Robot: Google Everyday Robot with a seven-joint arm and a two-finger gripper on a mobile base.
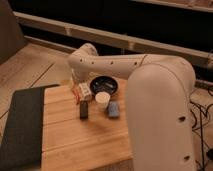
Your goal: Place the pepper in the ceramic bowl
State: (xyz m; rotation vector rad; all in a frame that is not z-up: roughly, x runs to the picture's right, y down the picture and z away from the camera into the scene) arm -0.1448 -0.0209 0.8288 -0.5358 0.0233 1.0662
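Observation:
The glossy black ceramic bowl [104,83] sits at the back of the wooden table [75,142]. Just left of it, a small orange-red piece that I take for the pepper [80,91] lies against a white packet [85,90]. My pale arm reaches in from the right, across the back of the table. Its end hangs over the back left corner. The gripper [76,82] is there, directly above the pepper and packet and mostly hidden by the wrist.
A small white cup [102,99] stands in front of the bowl, with a blue object [113,109] to its right. A dark flat bar [84,110] lies left of the cup. A dark mat [22,125] covers the table's left side. My arm's bulk fills the right foreground.

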